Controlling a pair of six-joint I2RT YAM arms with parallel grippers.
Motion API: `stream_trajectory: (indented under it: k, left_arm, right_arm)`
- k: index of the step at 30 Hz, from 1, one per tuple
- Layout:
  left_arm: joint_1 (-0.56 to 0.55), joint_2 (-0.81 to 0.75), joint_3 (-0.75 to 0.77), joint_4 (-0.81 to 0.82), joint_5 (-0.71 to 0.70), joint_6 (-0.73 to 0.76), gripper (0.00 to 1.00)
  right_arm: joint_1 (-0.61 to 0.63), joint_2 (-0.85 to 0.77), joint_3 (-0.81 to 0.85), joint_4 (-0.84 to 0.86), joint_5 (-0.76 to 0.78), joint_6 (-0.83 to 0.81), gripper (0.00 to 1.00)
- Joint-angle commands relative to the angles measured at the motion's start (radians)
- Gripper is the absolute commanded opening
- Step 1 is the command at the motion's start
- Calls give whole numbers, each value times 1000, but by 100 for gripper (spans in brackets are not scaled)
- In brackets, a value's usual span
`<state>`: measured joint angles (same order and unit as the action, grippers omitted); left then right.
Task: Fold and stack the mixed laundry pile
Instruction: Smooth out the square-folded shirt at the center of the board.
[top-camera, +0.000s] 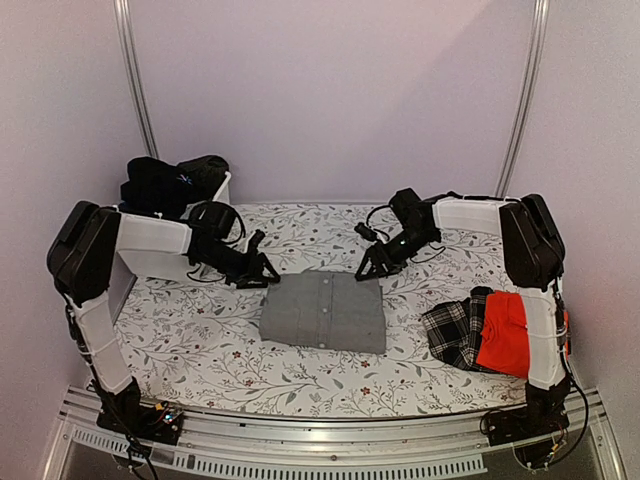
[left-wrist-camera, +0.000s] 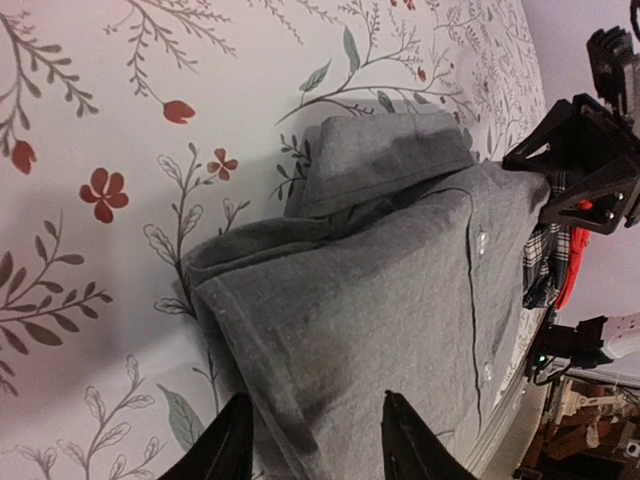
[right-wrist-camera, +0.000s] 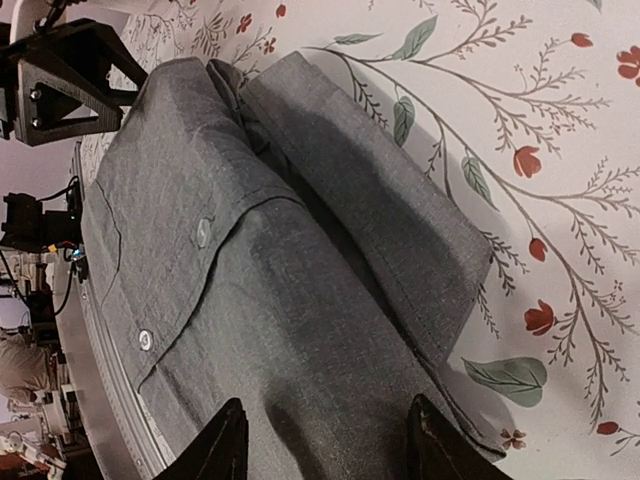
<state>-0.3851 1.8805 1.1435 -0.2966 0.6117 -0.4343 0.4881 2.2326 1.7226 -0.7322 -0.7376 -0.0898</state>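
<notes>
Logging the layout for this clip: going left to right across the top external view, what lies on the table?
White rectangular plastic tub heaped with black garments → folded grey button-up shirt → black-and-white plaid cloth → red shirt.

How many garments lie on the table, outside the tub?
3: a grey shirt folded at the centre; a plaid cloth and a red shirt touching at the near right. More may be hidden under them.
</notes>
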Motion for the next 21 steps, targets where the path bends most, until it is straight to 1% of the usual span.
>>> stream_trajectory:
  k: [1,4,6,7,9,12,15,18,21]
  left_arm:
    - [5,49,9,100,61,-48,37]
    - [4,50,28,121,75,-46,22]
    - [4,44,40,123,80,-42,16]
    - [4,38,44,120,85,-39,11]
    - [4,22,48,119,90,-34,0]
    - [4,-12,54,130,90,-34,0]
    - [1,-24,71,136,84,-25,0]
    - [2,3,95,134,75,-4,0]
    - [-3,49,134,135,72,20,0]
  right_arm:
    - [-1,23,-3,-17,14,-18,45]
    - [0,11,3,-20,-2,-18,21]
    - [-1,-6,2,-23,-5,-15,8]
    - [-1,-16,6,-29,1,-12,2]
    - [-1,-35,11,-46,18,-11,0]
    - [-2,-85,-5,-58,43,3,0]
    - [-8,-124,-54,-60,56,11,0]
    - [-32,-132,-104,-51,93,15,0]
    - [-39,-128,-118,-58,184,6,0]
